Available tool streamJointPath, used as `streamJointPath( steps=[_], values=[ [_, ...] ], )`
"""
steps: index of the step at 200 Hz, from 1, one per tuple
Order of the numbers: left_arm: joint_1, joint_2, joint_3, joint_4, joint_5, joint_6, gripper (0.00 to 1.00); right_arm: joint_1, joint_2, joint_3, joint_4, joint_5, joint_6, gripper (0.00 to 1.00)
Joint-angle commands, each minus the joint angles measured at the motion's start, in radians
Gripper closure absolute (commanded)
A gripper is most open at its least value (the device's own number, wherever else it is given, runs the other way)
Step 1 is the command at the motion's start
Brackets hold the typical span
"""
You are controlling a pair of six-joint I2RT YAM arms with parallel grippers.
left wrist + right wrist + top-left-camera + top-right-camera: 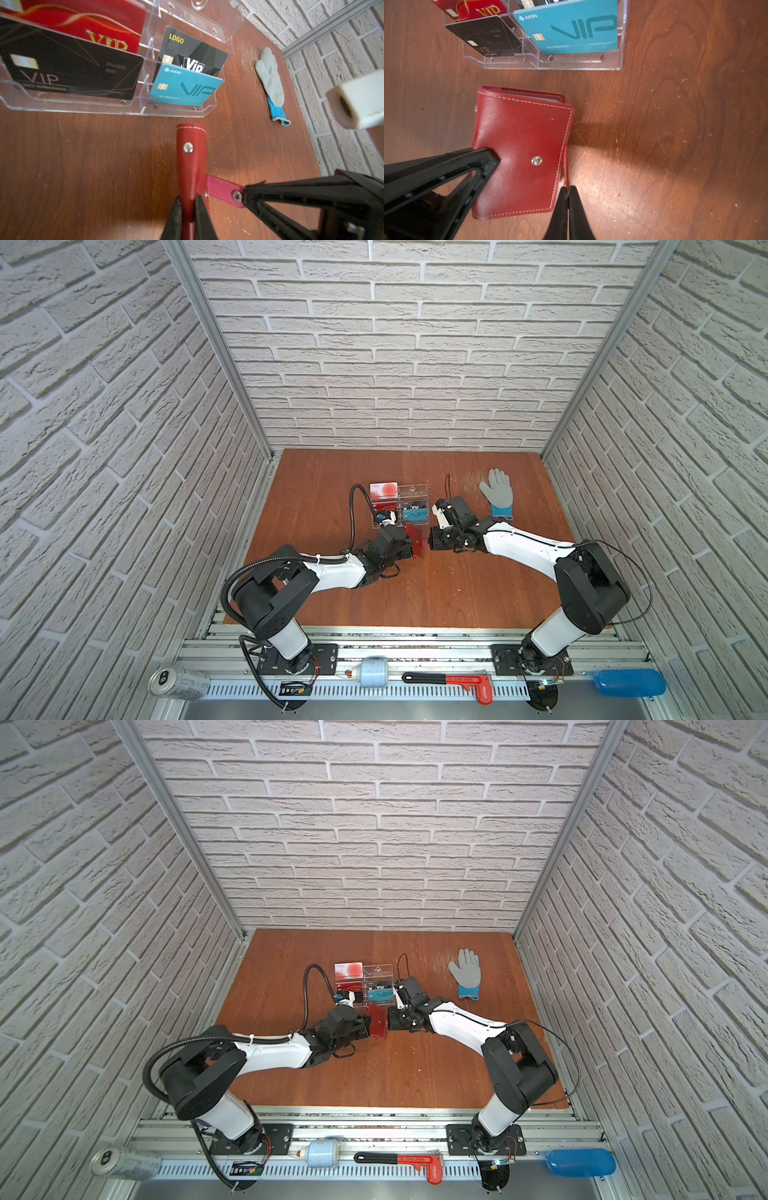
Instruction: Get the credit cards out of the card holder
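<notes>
We find the card holder held on edge between the two tools, its red covers folded together. The left gripper is clamped across it near the folded spine, a finger pressed on each cover. The right gripper is pinched tight on the snap tab, which stands out sideways from the holder's open edge toward that tool. This leaves the metal stud on the cover bare (the snap is plainly undone). Between the covers, at the end farthest from both sets of fingertips, a pale blue-grey sliver shows. We cannot tell whether it is the credit cards or the lining. We also cannot tell whether the holder's lower edge touches the wooden table.

Just beyond the fingertips of both tools sits a clear acrylic stand with printed VIP cards upright in its compartments, near the holder but apart from it. Farther out past the right gripper, well apart, a grey glove with a blue cuff lies flat.
</notes>
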Motion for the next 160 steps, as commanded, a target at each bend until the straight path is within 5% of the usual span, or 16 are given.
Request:
streamJointPath(
  steps=[1,86,160],
  values=[
    [0.007,0.037,0.013,-0.027,-0.021,0.002,0.82,-0.008,-0.053,-0.007,-0.004,-0.001,-0.023,0.94],
    [0.010,0.030,0.029,-0.057,-0.003,0.008,0.59,-0.010,-0.104,-0.014,-0.008,0.002,-0.033,0.94],
    [0.009,-0.035,0.008,-0.024,0.007,0.031,0.51,-0.010,-0.159,-0.037,0.038,-0.049,-0.033,0.94]
  ],
)
